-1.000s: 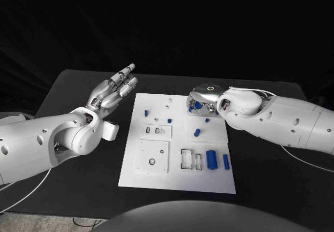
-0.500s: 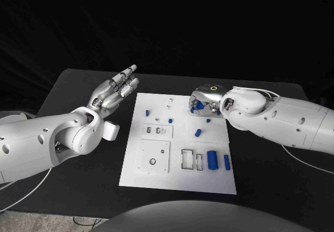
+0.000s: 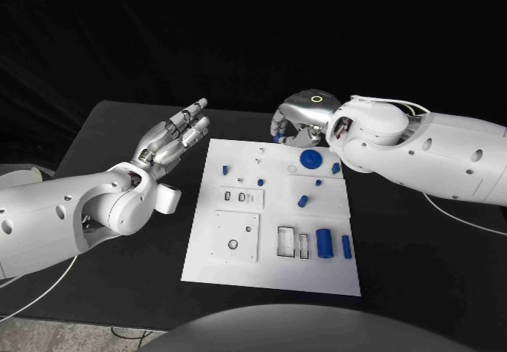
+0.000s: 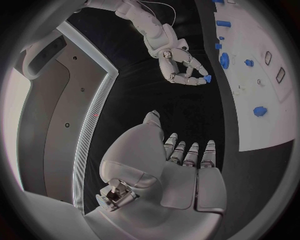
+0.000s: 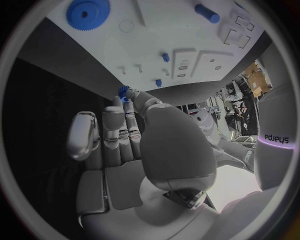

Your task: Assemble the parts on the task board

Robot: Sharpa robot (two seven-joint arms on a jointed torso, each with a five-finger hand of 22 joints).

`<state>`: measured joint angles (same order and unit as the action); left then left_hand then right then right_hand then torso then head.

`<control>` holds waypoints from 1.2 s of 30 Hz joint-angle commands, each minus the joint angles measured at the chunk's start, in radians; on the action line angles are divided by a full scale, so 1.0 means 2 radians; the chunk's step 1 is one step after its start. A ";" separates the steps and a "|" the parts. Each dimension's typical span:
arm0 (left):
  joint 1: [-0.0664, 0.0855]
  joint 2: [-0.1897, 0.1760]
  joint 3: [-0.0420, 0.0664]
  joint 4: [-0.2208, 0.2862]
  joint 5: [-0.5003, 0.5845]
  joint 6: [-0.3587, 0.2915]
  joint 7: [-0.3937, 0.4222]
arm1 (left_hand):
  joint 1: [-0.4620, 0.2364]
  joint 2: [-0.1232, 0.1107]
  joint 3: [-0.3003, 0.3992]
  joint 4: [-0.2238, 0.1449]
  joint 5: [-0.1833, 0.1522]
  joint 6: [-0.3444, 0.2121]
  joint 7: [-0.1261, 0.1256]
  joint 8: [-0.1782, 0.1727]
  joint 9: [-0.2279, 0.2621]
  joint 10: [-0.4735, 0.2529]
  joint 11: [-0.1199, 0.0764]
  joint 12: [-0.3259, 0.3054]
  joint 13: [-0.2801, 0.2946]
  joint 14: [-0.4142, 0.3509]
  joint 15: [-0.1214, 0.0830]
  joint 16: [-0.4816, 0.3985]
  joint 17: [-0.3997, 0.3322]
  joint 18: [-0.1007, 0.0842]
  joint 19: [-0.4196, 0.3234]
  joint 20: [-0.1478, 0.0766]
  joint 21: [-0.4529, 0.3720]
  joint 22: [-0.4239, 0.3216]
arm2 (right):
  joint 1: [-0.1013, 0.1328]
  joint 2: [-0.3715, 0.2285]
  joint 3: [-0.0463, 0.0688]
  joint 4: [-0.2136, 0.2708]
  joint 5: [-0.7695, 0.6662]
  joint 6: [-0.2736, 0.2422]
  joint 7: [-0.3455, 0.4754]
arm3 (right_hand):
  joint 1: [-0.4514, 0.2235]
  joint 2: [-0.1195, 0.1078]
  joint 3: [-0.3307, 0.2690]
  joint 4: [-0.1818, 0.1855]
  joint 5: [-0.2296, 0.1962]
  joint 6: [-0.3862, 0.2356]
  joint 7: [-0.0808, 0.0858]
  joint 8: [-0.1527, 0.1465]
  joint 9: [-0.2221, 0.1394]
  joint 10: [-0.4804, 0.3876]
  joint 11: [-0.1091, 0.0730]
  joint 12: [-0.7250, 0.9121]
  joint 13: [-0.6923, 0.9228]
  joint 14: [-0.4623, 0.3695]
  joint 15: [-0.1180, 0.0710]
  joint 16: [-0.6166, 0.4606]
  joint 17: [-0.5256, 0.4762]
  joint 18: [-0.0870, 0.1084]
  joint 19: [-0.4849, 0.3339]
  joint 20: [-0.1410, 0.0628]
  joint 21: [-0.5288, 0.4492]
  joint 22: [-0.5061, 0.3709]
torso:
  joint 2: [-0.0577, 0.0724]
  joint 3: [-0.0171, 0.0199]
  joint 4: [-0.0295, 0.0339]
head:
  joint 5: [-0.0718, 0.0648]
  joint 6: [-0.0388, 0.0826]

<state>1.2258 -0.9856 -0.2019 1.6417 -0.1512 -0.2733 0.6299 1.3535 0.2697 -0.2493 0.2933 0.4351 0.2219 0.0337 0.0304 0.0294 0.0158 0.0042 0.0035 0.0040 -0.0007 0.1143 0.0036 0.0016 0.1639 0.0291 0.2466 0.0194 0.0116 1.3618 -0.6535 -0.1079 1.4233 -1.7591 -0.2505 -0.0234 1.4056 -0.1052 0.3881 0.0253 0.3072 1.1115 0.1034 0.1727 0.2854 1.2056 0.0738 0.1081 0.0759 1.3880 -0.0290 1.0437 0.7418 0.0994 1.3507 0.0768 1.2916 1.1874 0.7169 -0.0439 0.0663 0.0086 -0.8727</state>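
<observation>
The white task board [image 3: 269, 271] lies mid-table with several blue parts on it. A large blue gear [image 3: 311, 158] [image 5: 87, 12] lies flat near the board's far edge. My right hand [image 3: 301, 117] [image 4: 181, 67] [image 5: 144, 140] hangs just beyond that far edge, pinching a small blue gear [image 5: 123, 91] [image 4: 207, 78] at its fingertips. My left hand [image 3: 174, 136] [image 4: 181, 165] is held up left of the board, fingers straight and together, holding nothing.
Two blue cylinders [image 3: 322, 242] lie beside rectangular slots [image 3: 285, 240] near the board's front right. A short blue peg [image 3: 301, 199] lies mid-board, and small blue pieces [image 3: 223, 170] sit nearer the left edge. Black table [image 3: 127, 279] surrounds the board.
My right hand has lifted off the board and drawn back past its far edge with the small blue gear, uncovering the large blue gear. My left hand has not moved.
</observation>
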 commanded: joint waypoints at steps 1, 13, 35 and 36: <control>0.000 0.003 0.000 0.001 -0.011 0.004 0.011 | -0.004 0.000 -0.002 0.000 -0.002 0.001 -0.001 0.002 0.001 0.000 0.001 0.001 0.000 0.000 0.003 -0.002 -0.001 0.009 -0.001 0.003 0.002 0.001 | 0.001 0.019 0.000 -0.023 0.004 0.009 -0.009 | -0.005 0.002 0.001 0.001 -0.003 -0.002 0.002 -0.002 -0.001 0.014 -0.011 -0.003 -0.001 0.005 0.000 0.003 0.002 -0.005 0.004 0.001 0.002 0.001 | 0.004 0.0007 0.0040 | -0.004 0.000; 0.000 0.004 0.000 0.002 -0.015 0.006 0.010 | -0.001 0.000 -0.001 -0.001 0.004 0.001 -0.001 0.001 0.001 0.000 0.001 0.001 0.000 0.000 0.004 -0.002 -0.001 0.009 -0.001 0.003 0.002 0.001 | -0.022 0.072 0.000 -0.098 0.015 0.014 -0.003 | -0.004 0.002 0.003 0.001 -0.003 -0.006 0.004 -0.006 -0.001 0.012 -0.009 -0.006 -0.002 0.004 0.003 0.003 0.001 -0.004 0.004 0.002 0.002 0.001 | 0.009 0.0021 0.0059 | -0.004 0.000; 0.000 0.006 0.000 0.000 -0.007 0.011 0.006 | 0.004 0.000 0.001 -0.003 0.010 0.001 0.000 0.001 0.001 0.000 0.002 0.000 0.000 0.000 0.004 -0.002 -0.001 0.009 0.000 0.003 0.002 0.001 | -0.031 0.086 0.000 -0.119 0.029 0.016 0.001 | -0.005 0.001 0.007 0.001 -0.004 -0.014 0.007 -0.014 -0.003 0.006 -0.005 -0.013 -0.003 -0.001 0.006 -0.001 -0.005 -0.003 -0.001 0.006 -0.002 -0.002 | 0.008 0.0010 0.0059 | -0.008 0.000; 0.000 0.006 0.000 0.000 -0.007 0.011 0.006 | 0.004 0.000 0.001 -0.003 0.010 0.001 0.000 0.001 0.001 0.000 0.002 0.000 0.000 0.000 0.004 -0.002 -0.001 0.009 0.000 0.003 0.002 0.001 | -0.032 0.087 0.000 -0.120 0.030 0.016 0.001 | -0.005 0.001 0.007 0.001 -0.004 -0.015 0.007 -0.014 -0.003 0.006 -0.005 -0.013 -0.003 -0.001 0.006 -0.001 -0.006 -0.003 -0.001 0.006 -0.002 -0.002 | 0.008 0.0010 0.0058 | -0.008 0.000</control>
<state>1.2257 -0.9764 -0.2019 1.6406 -0.1673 -0.2713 0.6310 1.3536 0.2696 -0.2493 0.2933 0.4502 0.2217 0.0336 0.0304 0.0292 0.0157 0.0041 0.0035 0.0037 -0.0007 0.1143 0.0036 0.0017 0.1638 0.0290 0.2465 0.0194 0.0114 1.3002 -0.4809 -0.1080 1.1861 -1.7086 -0.2260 -0.0258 1.4014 -0.1017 0.3942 0.0254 0.2976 1.0896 0.1177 0.1500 0.2801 1.2125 0.0669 0.0881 0.0689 1.3877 -0.0216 1.0447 0.7303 0.0996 1.3502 0.0843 1.2915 1.1847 0.7329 -0.0415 0.0780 -0.0065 -0.8727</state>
